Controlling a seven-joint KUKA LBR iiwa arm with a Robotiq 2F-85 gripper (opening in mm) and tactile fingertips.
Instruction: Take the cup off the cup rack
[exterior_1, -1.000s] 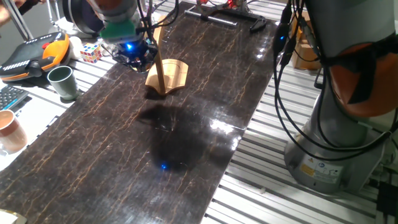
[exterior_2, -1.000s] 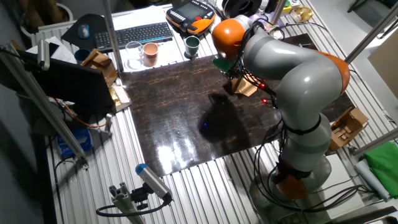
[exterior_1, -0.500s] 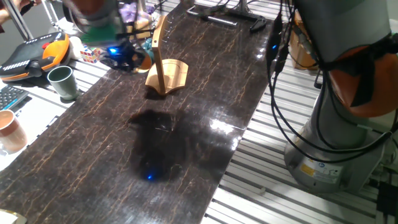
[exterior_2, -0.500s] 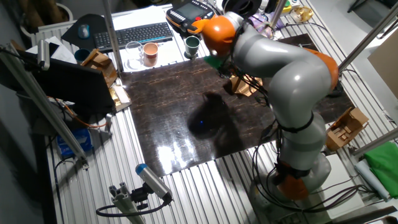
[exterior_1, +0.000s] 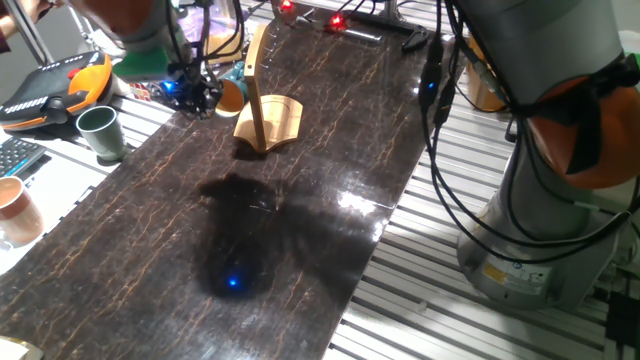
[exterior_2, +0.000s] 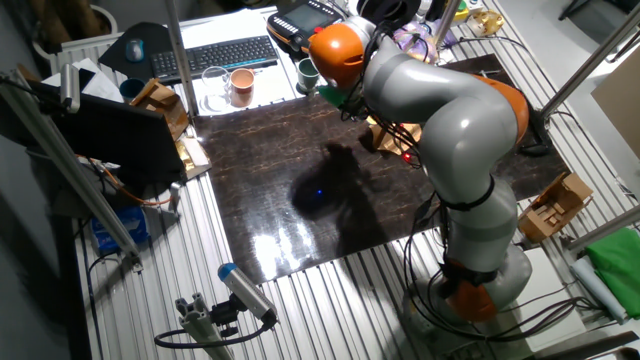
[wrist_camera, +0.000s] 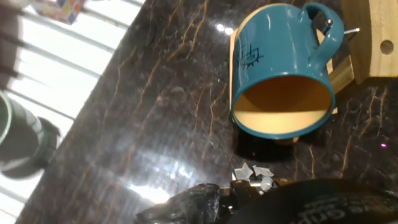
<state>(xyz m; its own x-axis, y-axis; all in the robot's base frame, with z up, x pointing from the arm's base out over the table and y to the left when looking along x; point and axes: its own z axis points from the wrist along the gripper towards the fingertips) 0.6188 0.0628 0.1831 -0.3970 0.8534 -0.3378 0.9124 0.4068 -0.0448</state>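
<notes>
Teal-blue ceramic cup (wrist_camera: 283, 68) with tan inside, hanging sideways by its handle on the light wooden cup rack (exterior_1: 265, 105).
Gripper (exterior_1: 190, 88) just beside it, empty looks like; jaw opening too blurry, can't tell.

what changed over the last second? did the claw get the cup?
The claw slid left in one fixed view, away from the light wooden cup rack. Its blue light spot on the dark tabletop followed. Nothing was grasped: the teal-blue cup with the orange-tan inside hangs by its handle on the rack. The rack and the dark green cup have not moved.
</notes>
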